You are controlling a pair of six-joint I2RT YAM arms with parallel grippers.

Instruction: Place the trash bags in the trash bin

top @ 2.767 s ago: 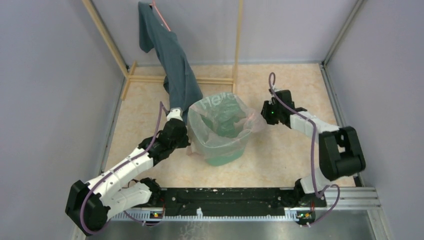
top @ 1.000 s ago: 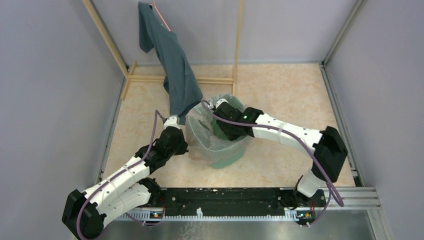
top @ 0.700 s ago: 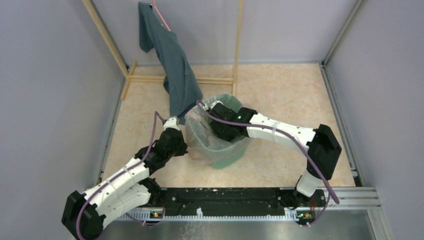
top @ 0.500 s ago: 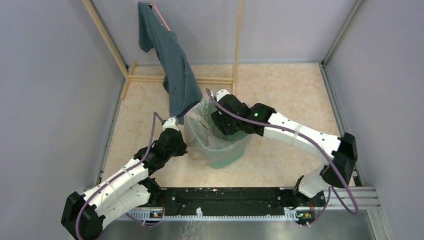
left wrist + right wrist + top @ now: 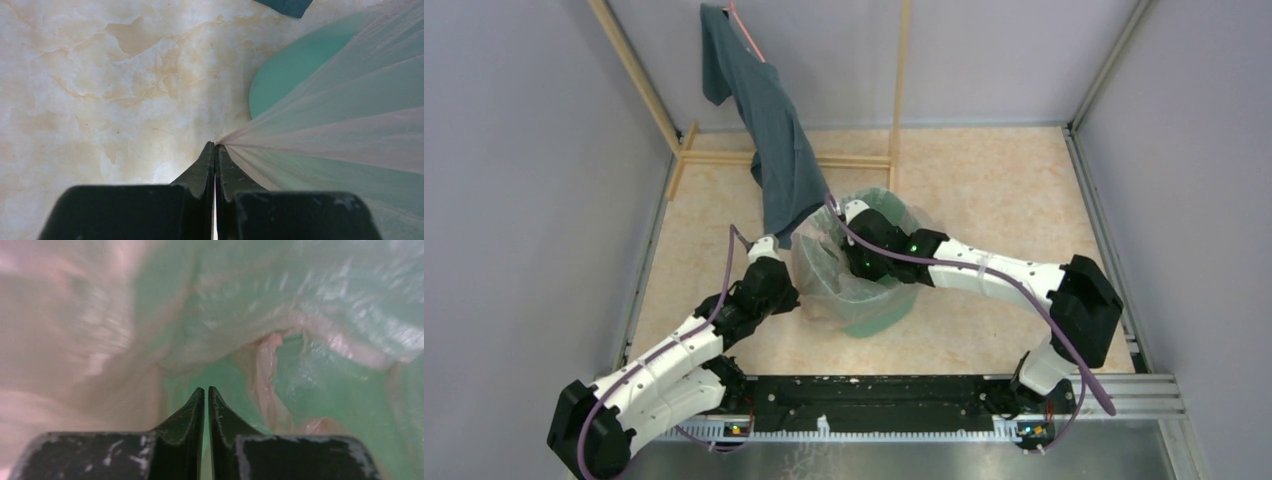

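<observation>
The mint-green trash bin (image 5: 886,316) stands mid-floor with the pale pink trash bag (image 5: 821,272) draped in and over it. My left gripper (image 5: 795,296) is low at the bin's left side, shut on a pinched edge of the bag. In the left wrist view the left gripper (image 5: 216,145) holds the bag (image 5: 340,125) stretched taut toward the bin (image 5: 295,70). My right gripper (image 5: 857,262) reaches down inside the bin. In the right wrist view the right gripper (image 5: 206,389) is shut and empty, surrounded by the bag's film (image 5: 280,365) against the green wall (image 5: 320,390).
A dark teal garment (image 5: 774,130) hangs from a wooden rack (image 5: 896,80) just behind the bin; its hem (image 5: 287,6) reaches down near the rim. Grey walls enclose the marbled floor (image 5: 994,170). The arms' base rail (image 5: 874,400) runs along the near edge.
My right arm swung from the bin's right side over the rim and down into the bag-lined bin, then shifted a little inside it. My left gripper kept its hold on the bag's edge.
</observation>
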